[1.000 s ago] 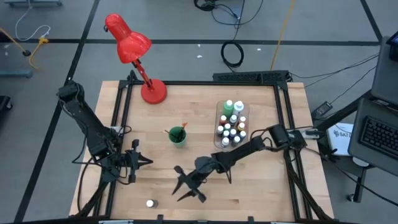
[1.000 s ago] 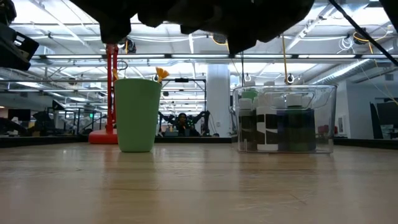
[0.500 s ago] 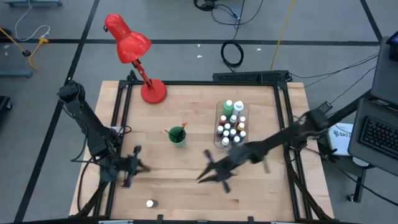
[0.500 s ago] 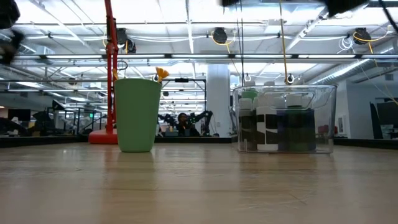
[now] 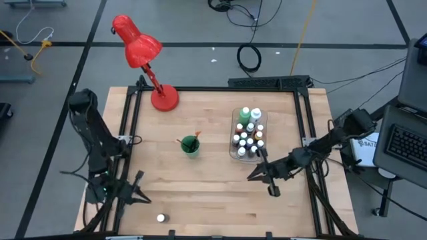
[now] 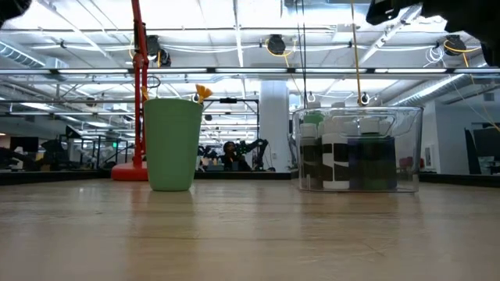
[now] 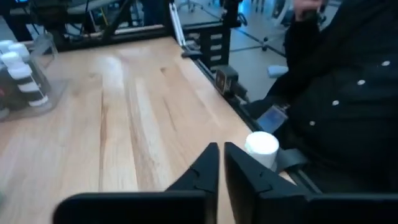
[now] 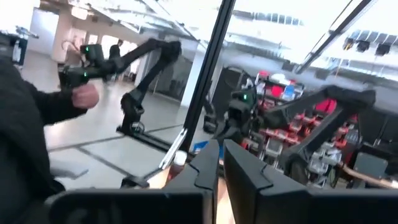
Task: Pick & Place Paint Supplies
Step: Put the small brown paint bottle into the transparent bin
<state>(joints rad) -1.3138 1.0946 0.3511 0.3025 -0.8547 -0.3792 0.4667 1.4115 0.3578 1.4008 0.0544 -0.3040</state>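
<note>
Bottles point(image 5: 248, 133) upright in tray; one point(image 5: 161, 218) apart.

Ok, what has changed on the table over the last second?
The right claw swung away from the table's front middle toward the right side, closing empty as it went. The left claw, shut, pulled back to the front left corner. The lone white-capped bottle, green cup, clear tray of bottles and red lamp stayed put.

Red lamp point(image 5: 143, 57), green cup point(image 5: 190, 145), clear tray point(image 5: 235, 155) on table point(image 5: 200, 187).
</note>
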